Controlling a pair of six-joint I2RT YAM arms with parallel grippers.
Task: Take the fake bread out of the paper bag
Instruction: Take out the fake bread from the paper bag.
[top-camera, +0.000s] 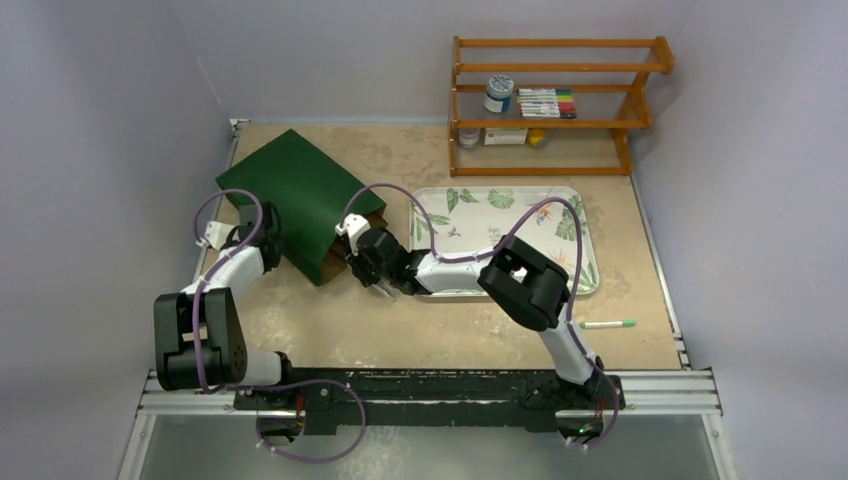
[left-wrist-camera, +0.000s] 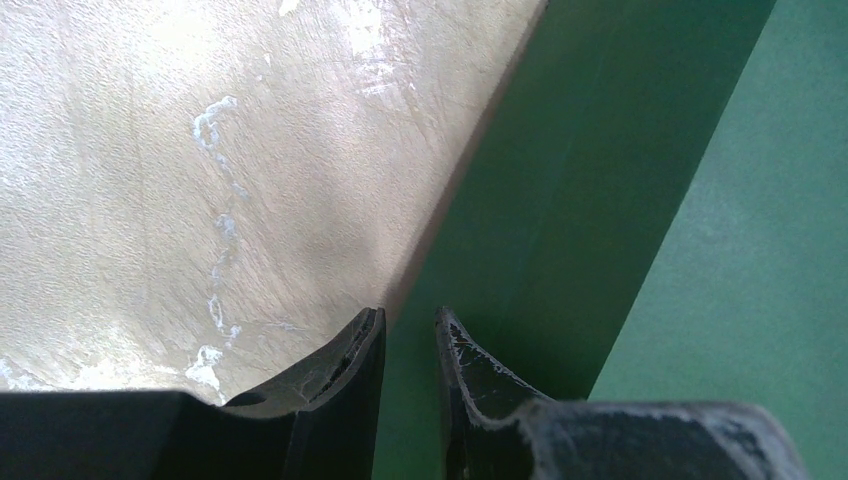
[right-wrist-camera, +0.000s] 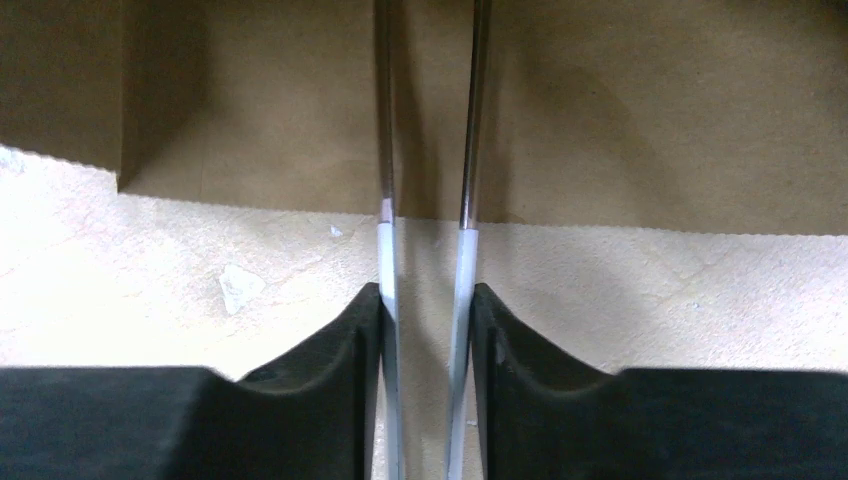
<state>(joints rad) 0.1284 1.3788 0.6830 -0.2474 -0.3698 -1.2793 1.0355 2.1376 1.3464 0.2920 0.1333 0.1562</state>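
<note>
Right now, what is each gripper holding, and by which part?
The right gripper clamps tongs by their pale handle end; the left gripper pinches the side edge of the paper bag.

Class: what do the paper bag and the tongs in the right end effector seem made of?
Paper bag: matt paper, green outside, kraft brown inside, sawtooth-cut rim. Tongs: likely metal, thin shiny arms, pale near the right end effector.
</note>
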